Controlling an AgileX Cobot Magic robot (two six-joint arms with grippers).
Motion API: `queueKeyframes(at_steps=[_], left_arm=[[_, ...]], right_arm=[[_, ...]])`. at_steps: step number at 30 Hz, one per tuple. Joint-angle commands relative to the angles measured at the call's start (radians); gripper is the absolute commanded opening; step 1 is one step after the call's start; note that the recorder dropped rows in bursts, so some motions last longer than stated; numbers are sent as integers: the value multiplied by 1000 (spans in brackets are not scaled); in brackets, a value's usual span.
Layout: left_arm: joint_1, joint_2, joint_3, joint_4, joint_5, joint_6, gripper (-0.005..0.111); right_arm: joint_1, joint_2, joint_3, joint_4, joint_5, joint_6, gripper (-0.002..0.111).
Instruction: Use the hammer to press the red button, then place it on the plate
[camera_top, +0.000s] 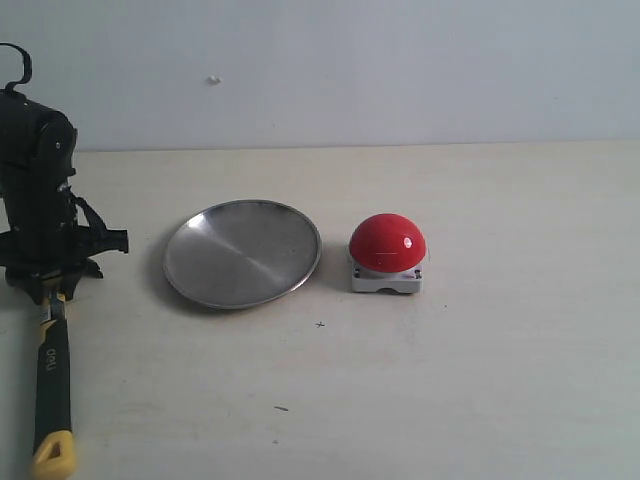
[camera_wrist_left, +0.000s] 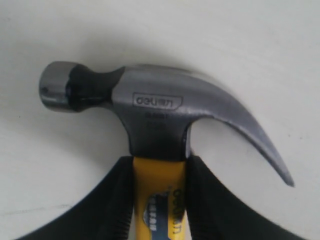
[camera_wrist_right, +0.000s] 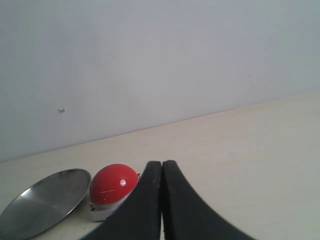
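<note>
The hammer (camera_top: 52, 385) lies along the table's left edge, its black handle and yellow end cap toward the front. My left gripper (camera_top: 50, 292) is shut on the hammer's yellow neck, just below the dark metal head (camera_wrist_left: 150, 107); black fingers (camera_wrist_left: 112, 200) press both sides of the neck. The silver plate (camera_top: 242, 252) sits to the right of that arm. Further right stands the red button (camera_top: 387, 244) on its grey base. My right gripper (camera_wrist_right: 162, 167) is shut with nothing in it and is out of the exterior view; the red button (camera_wrist_right: 112, 184) and plate (camera_wrist_right: 42, 202) lie beyond it.
A pale tabletop (camera_top: 500, 380) runs back to a plain light wall (camera_top: 400, 70). A small dark speck (camera_top: 281, 408) lies on the table in front of the plate.
</note>
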Motion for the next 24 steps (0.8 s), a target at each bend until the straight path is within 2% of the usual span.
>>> queueKeyframes(at_steps=[1,11,13,16,24], left_arm=[[5,40,18,12,17,51,21],[5,43,18,16,10,102,21],[5,43,18,16,8,104,16],[7,43,18,16,12,109,0],[14,28,18,-13,24,182,0]], right_arm=[[-3,-6,-1,-7,-5,-9,0],[-3,-6,-1,-7,-5,-9,0],[-3,-6,-1,-7,-5,-9,0],[-3,-6,-1,-7,-5,-9,0],[-3,-6,-1,-7,-5,-9,0]])
